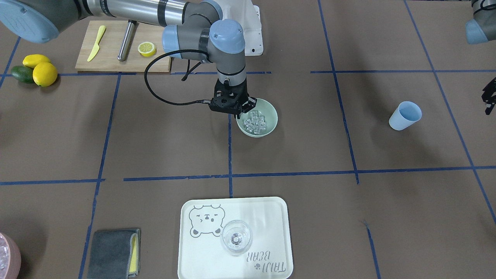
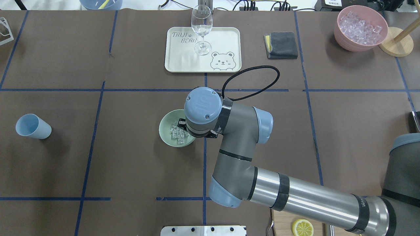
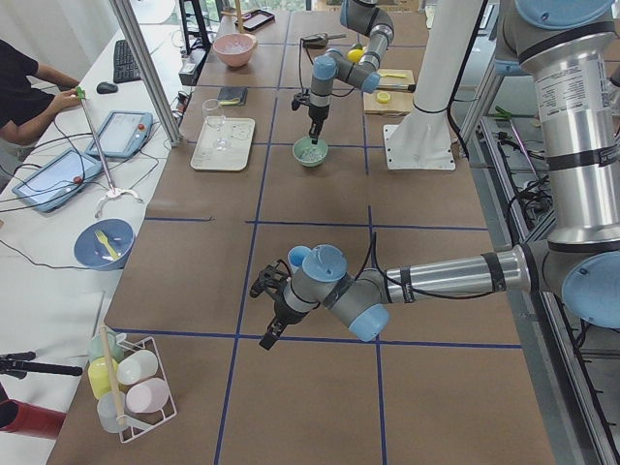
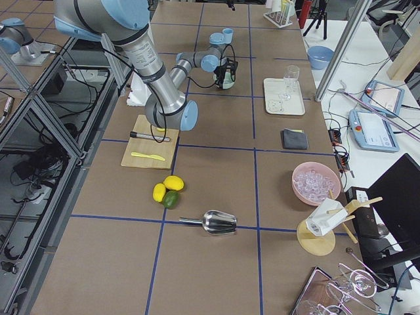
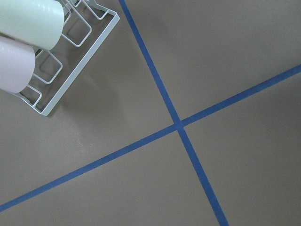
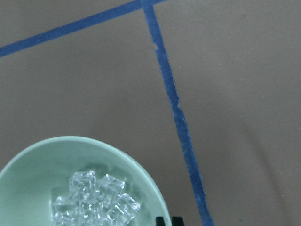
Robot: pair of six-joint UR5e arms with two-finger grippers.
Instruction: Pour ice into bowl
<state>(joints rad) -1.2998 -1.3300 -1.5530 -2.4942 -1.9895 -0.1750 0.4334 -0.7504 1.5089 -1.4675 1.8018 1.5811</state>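
Right gripper point(image 6: 170, 220) at the bowl's rim, ice already in.
Fingertips sit close together at the sage-green bowl's point(image 1: 271, 123) rim, on the left side in the front view. They are closing to pinch it. The ice point(image 1: 256, 121) lies heaped inside the bowl, mid-table, so the pour looks done. Right arm stretched in long, wrist turned straight down. Left gripper point(image 1: 490, 97) hangs well apart, near the light blue cup point(image 1: 405, 116); we cannot tell its state.
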